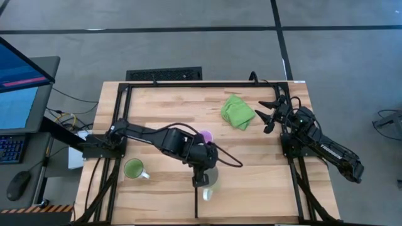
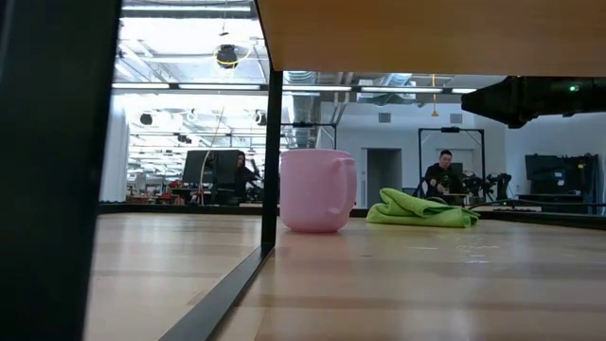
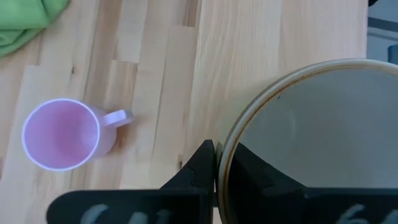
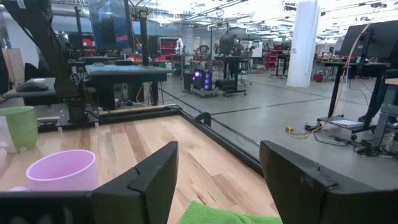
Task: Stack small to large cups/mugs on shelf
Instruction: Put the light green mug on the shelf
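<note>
My left gripper (image 1: pixel 202 171) is shut on the white/cream mug (image 1: pixel 211 179) near the table's front middle, beside a thin black strip (image 1: pixel 196 204) on the light wood top. The light purple mug (image 1: pixel 205 136) stands upright on its base just beyond it and also shows in the left wrist view (image 3: pixel 62 134). The green mug (image 1: pixel 133 168) stands upright at the front left. My right gripper (image 1: pixel 271 113) waits open and empty at the far right, next to the green cloth (image 1: pixel 237 112). My left gripper holds the cream mug by its rim (image 3: pixel 227 154). One finger (image 3: pixel 200 167) is outside the wall and one finger (image 3: pixel 250 169) is inside, coming from above and pointing down. The mug is upright, mouth up; it is clear of the table.
The green cloth (image 2: pixel 421 210) lies crumpled at the back right. A black frame runs along the table's edges (image 1: pixel 119 125). A black post (image 2: pixel 273 152) and the black strip (image 2: pixel 222 289) stand near the low camera. People sit in the room behind (image 2: pixel 443 170).
</note>
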{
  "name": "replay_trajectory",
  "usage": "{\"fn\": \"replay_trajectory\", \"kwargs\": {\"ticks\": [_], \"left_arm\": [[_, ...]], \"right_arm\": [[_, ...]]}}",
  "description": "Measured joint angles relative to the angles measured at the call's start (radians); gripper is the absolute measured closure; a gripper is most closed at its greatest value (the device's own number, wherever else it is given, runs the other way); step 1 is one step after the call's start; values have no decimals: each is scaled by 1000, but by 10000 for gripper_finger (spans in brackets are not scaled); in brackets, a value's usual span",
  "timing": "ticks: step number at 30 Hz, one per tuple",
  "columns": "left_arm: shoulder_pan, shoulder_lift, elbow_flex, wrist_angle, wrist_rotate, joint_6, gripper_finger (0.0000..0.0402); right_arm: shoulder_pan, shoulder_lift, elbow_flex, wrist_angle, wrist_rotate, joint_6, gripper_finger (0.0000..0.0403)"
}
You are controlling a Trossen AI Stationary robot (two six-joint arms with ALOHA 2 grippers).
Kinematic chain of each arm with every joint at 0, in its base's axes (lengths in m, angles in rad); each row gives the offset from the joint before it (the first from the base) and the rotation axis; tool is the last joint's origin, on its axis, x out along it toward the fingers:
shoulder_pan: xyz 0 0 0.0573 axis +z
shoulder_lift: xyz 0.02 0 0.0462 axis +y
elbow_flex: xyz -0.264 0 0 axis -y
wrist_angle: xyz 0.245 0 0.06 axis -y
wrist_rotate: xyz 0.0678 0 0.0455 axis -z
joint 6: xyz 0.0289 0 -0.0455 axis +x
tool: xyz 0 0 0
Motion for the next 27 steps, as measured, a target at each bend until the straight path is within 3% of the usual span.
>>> {"fn": "replay_trajectory", "kwargs": {"ticks": [8, 27], "left_arm": [[-31, 0, 0, 5, -37, -53, 390], [-38, 0, -37, 16, -17, -64, 390]], "right_arm": [[0, 0, 0, 0, 0, 0, 154], [0, 0, 0, 0, 0, 18, 154]]}}
